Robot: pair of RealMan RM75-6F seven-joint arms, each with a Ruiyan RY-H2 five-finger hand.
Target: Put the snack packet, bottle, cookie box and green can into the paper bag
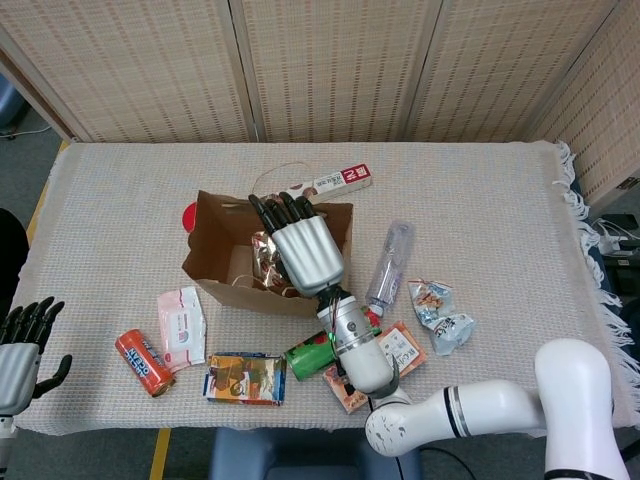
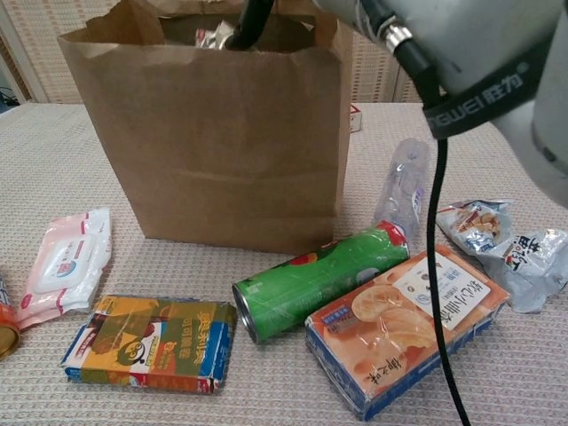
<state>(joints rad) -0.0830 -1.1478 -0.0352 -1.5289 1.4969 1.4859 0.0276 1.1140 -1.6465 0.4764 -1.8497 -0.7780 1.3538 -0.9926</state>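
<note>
My right hand (image 1: 303, 250) reaches into the open top of the brown paper bag (image 1: 238, 288) with its fingers stretched out. A shiny foil snack packet (image 1: 262, 252) sits against its thumb side at rim height. In the chest view a dark finger (image 2: 251, 19) touches that packet (image 2: 213, 35) just above the bag (image 2: 231, 151). The clear bottle (image 1: 388, 265) (image 2: 402, 186) lies right of the bag. The green can (image 1: 316, 353) (image 2: 324, 280) and the orange cookie box (image 1: 408, 348) (image 2: 408, 324) lie in front. My left hand (image 1: 20, 350) hangs open at the table's near left corner.
A second crumpled snack bag (image 1: 440, 316) (image 2: 506, 248) lies at the right. Pink wet wipes (image 1: 182, 325), an orange can (image 1: 144, 362) and a colourful flat box (image 1: 245, 378) lie left of the green can. A red-and-white box (image 1: 335, 182) lies behind the bag.
</note>
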